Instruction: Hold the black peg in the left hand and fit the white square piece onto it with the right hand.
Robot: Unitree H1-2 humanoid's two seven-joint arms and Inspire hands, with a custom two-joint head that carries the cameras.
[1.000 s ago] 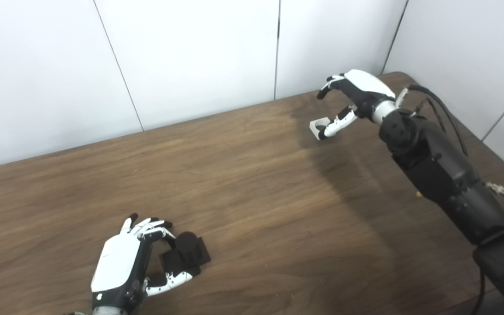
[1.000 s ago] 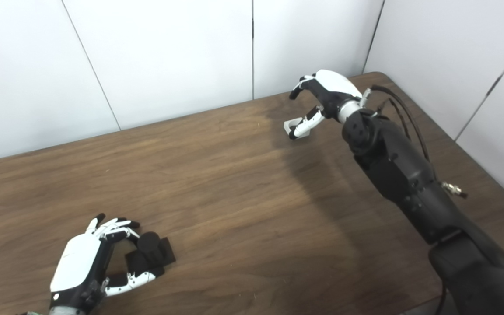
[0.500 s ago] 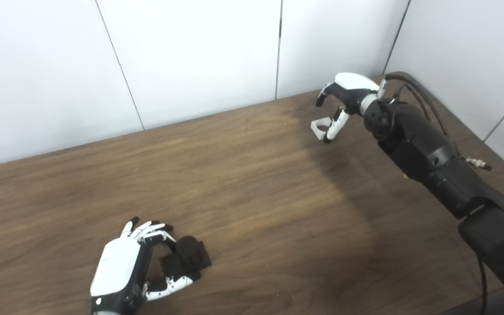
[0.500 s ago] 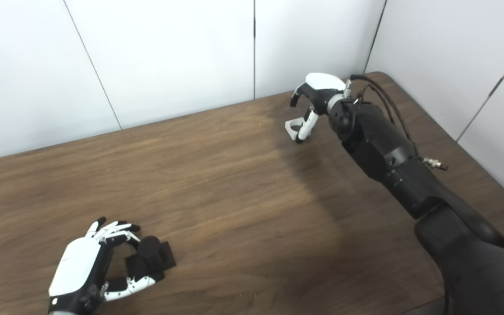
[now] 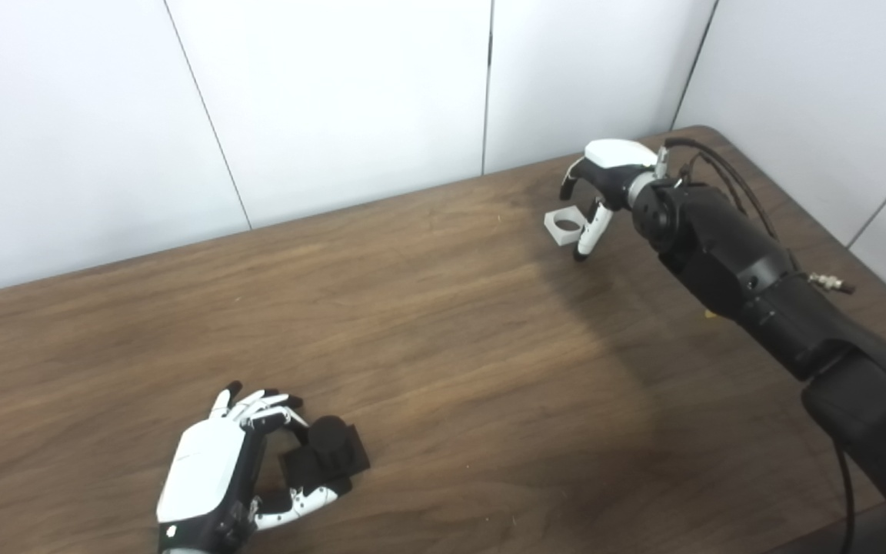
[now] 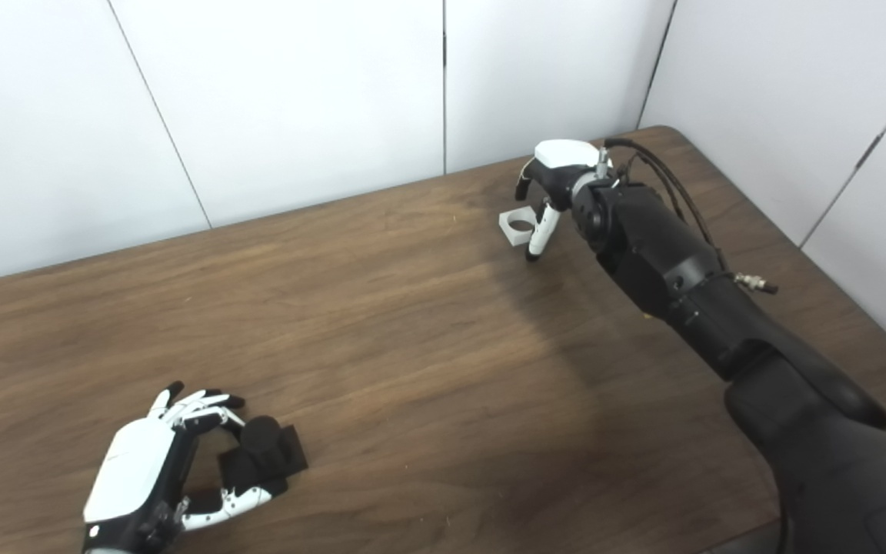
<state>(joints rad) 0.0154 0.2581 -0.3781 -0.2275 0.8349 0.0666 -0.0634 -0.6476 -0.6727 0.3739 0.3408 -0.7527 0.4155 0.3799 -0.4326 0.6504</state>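
Nearest, left hand (image 5: 216,477): low at the near left of the worktop (image 5: 428,369), its white back turned up, fingers (image 5: 258,404) curled over the far side of the black peg and thumb reaching along the near side; whether it truly grips or merely cups the peg cannot be told.
Black peg (image 5: 328,454): a stubby round post on a flat square base, resting on the wood just right of the left palm; the base lies flat and the thumb tip touches its near edge.
Middle of worktop: bare brown wood grain, with a darker shadow band running from the right arm toward the near edge.
Right arm (image 6: 674,269): black, coming in from the lower right and stretched toward the far right corner; cables loop over its wrist.
Right hand (image 5: 604,173): arched above the wood, fingers apart and holding nothing, thumb (image 5: 589,231) pointing down just beside the white piece's right edge.
White square piece (image 5: 564,226): flat on the worktop at the far right, round hole facing up, well apart from the peg.
View difference: the right eye view shows the thumb overlapping the white square piece's right edge; the left eye view has them nearly overlapping, so contact cannot be settled.
Farthest: white wall panels (image 5: 335,100) with dark seams.
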